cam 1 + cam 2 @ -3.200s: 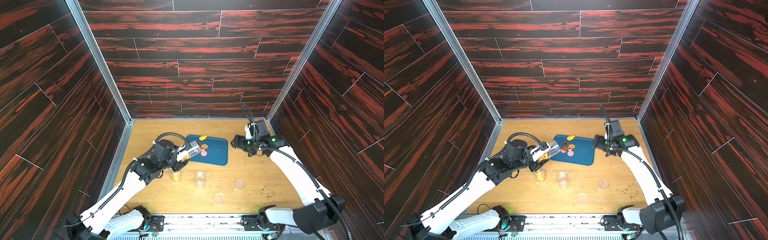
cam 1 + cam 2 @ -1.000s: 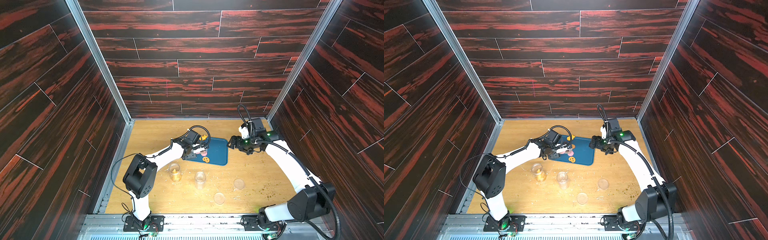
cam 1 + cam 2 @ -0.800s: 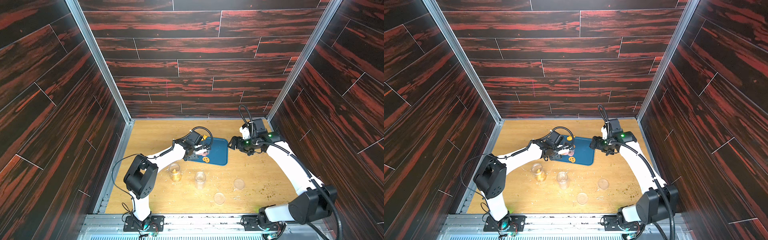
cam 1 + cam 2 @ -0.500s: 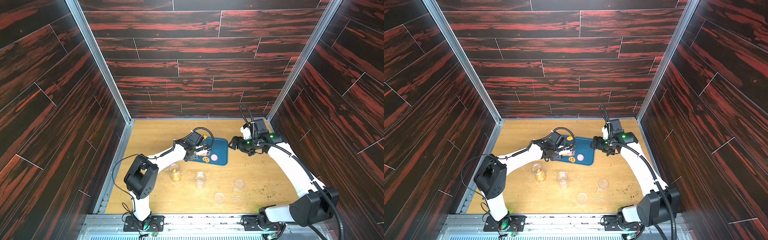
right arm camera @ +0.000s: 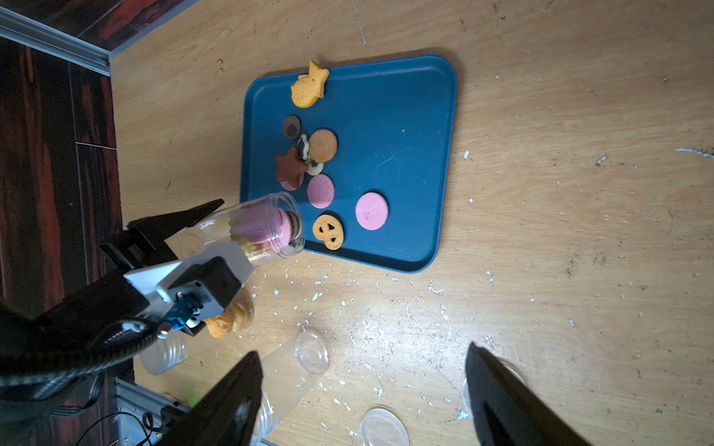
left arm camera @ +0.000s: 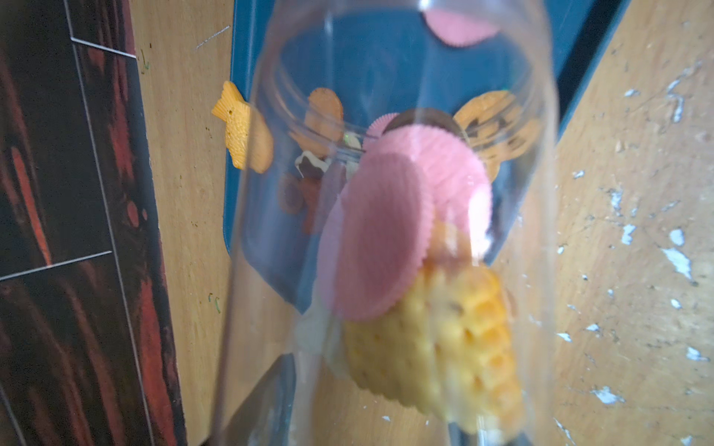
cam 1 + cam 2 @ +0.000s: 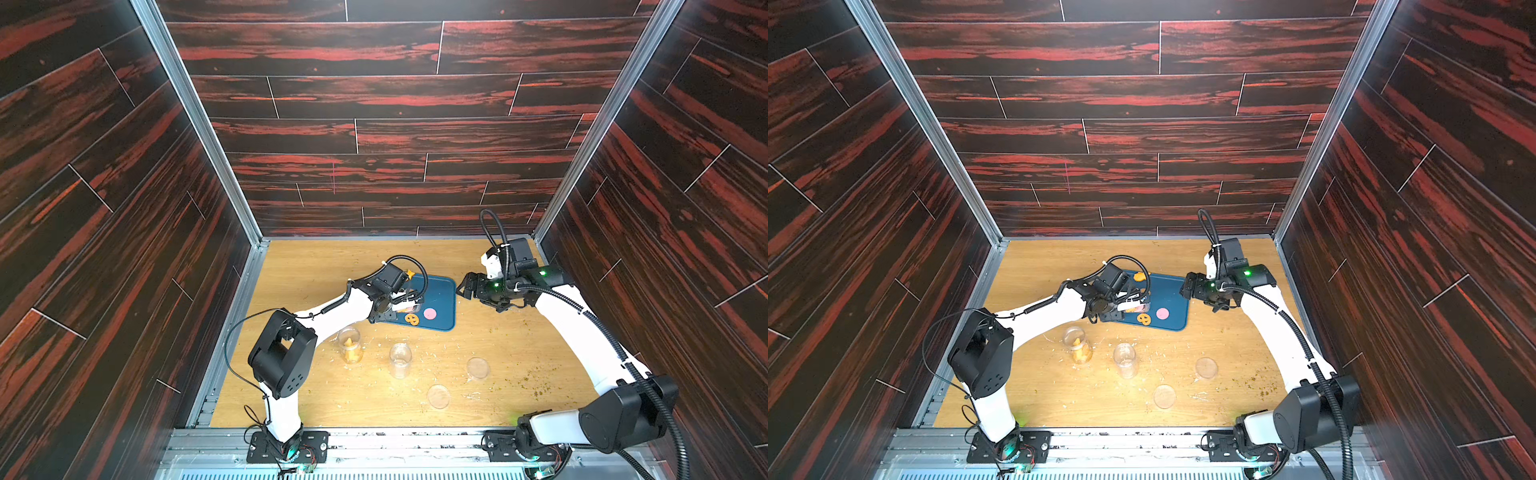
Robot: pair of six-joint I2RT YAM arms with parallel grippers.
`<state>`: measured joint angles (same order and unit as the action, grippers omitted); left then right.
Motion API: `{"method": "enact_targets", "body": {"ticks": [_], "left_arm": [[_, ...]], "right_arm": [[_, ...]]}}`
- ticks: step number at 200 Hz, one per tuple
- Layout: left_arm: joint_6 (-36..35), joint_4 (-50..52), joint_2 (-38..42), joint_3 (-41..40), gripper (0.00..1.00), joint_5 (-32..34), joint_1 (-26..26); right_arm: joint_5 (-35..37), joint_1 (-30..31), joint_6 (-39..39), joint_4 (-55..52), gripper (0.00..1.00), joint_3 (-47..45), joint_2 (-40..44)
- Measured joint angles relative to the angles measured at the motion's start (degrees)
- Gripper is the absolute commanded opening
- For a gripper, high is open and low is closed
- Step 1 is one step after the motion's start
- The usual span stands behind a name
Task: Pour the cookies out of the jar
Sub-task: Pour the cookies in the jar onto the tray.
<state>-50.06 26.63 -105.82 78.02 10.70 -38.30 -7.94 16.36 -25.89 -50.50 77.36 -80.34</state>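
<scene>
Over the tray [image 5: 405, 135], left tool [image 5: 232, 235] gripping tilted jar [image 6: 270, 193], cookies [image 6: 378, 239] inside blurred; right tool [image 5: 363, 349] wide, empty.

White arms [image 7: 332, 309]; black, seemingly ribbed cables [image 5: 69, 359].

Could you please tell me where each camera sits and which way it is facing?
Top views: high above the arm bases, facing down and inward at the table; both arms show whole, the left gripper holding the jar tipped over the blue tray.
Left wrist: behind the jar, looking along it past the cookies to the tray; hardly any arm shows.
Right wrist: above the table, facing down on tray, jar and left gripper; the right gripper, open, shows its black fingers.
Shared: every view shows jar and tray.
</scene>
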Motion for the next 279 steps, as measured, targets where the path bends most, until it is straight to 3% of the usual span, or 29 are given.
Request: {"method": "enact_targets", "body": {"ticks": [178,225,279], "left_arm": [[-4.5,0.0,-3.0,1.1,0.31,5.9,-2.0],[-4.1,-0.4,-4.0,5.3,0.31,6.1,-2.7],[-3.3,0.0,-4.0,2.9,0.31,5.7,-2.5]], "right_arm": [[-0.1,0.0,-0.2,0.4,0.86,-1.0,0.8],[-0.5,0.0,-0.2,0.4,0.86,-1.0,0.8],[-0.5,0.0,-0.2,0.5,0.86,-1.6,1.1]]}}
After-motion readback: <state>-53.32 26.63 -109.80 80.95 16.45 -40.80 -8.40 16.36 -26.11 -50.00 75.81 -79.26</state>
